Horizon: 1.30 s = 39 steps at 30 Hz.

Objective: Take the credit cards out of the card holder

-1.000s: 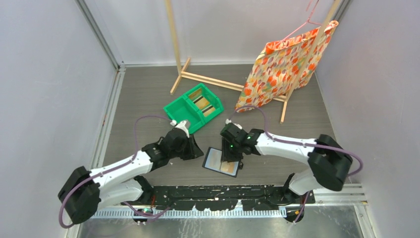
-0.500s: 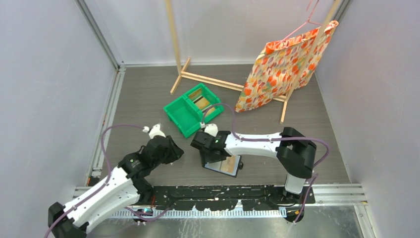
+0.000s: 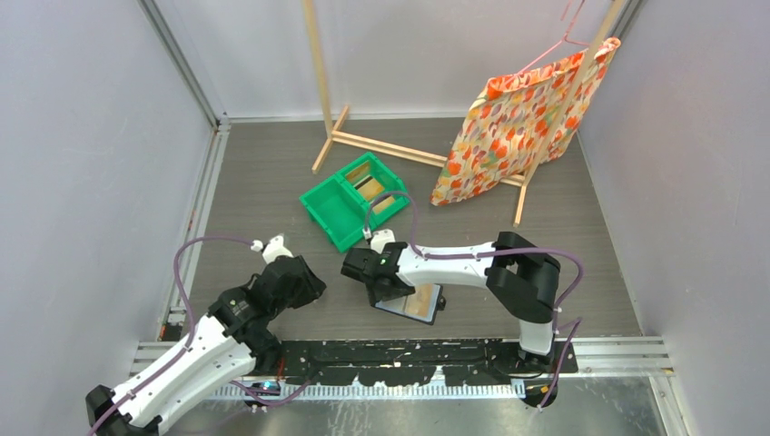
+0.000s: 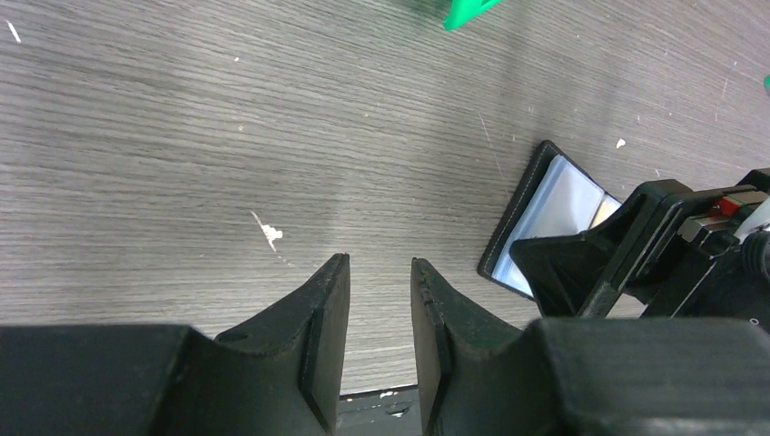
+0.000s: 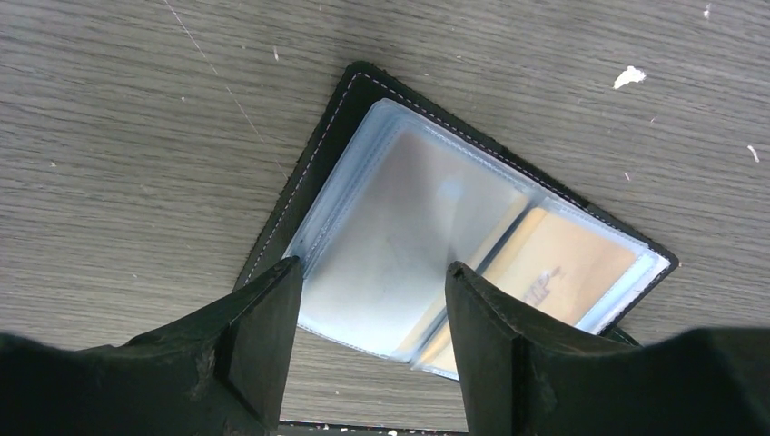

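The holder (image 5: 356, 107) lies open and flat near the table's (image 3: 254, 173) front edge, its stitched black rim showing around clear sleeves. An orange card (image 5: 567, 271) sits in the holder's right sleeve. The right claw (image 5: 372, 272) hangs over the holder's left sleeve, fingers spread wide, gripping nothing. The left claw (image 4: 379, 263) is left of the holder, apart from it, its fingers parted by a narrow gap, empty. Bare wood lies between them. The green bin (image 3: 329, 211) stands beyond the holder.
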{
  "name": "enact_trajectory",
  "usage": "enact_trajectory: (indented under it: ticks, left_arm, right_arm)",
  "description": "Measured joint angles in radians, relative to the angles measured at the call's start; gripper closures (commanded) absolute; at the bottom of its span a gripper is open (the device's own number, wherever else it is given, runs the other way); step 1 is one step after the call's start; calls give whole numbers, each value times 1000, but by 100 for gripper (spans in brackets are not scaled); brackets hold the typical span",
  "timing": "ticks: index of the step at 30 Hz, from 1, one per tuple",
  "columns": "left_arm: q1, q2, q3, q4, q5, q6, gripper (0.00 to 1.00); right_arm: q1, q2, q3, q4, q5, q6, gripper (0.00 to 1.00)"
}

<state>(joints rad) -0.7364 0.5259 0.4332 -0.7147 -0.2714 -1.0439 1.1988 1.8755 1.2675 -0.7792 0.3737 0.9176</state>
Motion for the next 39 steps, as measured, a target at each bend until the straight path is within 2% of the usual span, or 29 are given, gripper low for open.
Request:
enact_trajectory:
  ticks: [6,10,13,19,22,31,39]
  left_arm:
    - [0,47,0,11,3,5,69]
    - [0,79,0,25,10,8,69]
    - [0,98,0,34,11,12,70]
    - [0,144,3,53,18,32,70]
    - [0,175,16,60,22,42,70]
    - [0,233,38,105,34,64,71]
    - [0,346,76,161,97,101,71]
  right_arm:
    - [0,1,-5,14,-7,-1,45]
    - [0,-18,-34,51,-8,0,57]
    - [2,-32,-55,66,-6,1,63]
    - [2,-64,-89,55,3,0,65]
    - [2,-87,-113,40,5,0,69]
    - [2,-169,-145,-8,25,3,98]
    - [2,-198,-169,-29,45,13,99]
